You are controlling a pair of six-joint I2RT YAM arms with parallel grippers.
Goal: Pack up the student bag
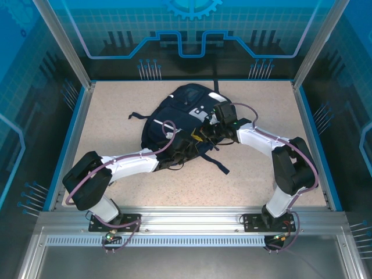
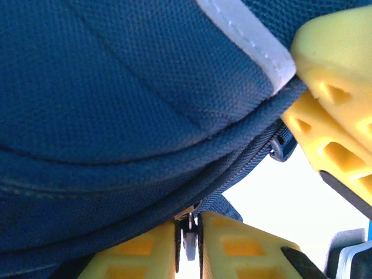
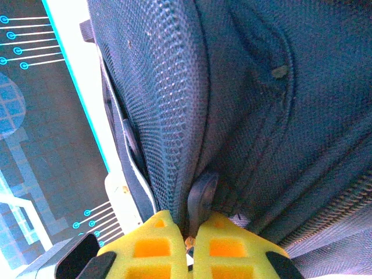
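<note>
Both pairs of yellow jaws are closed to a narrow slit. The left gripper (image 2: 187, 232) pinches a small metal zipper pull (image 2: 189, 241) at a seam of the student bag (image 2: 116, 116). The right gripper (image 3: 192, 229) nips a dark tab (image 3: 202, 197) on its mesh side. The navy bag lies mid-table on a speckled beige table (image 1: 116, 110) edged in blue. Blue circuit-printed panels (image 1: 192, 35) stand around it, and an aluminium rail (image 1: 186, 218) runs along the near edge.

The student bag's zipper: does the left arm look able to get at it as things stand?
Probably yes. The left fingers lie right at the zipper of the student bag and seem shut on its small metal pull; nothing stands between.
</note>
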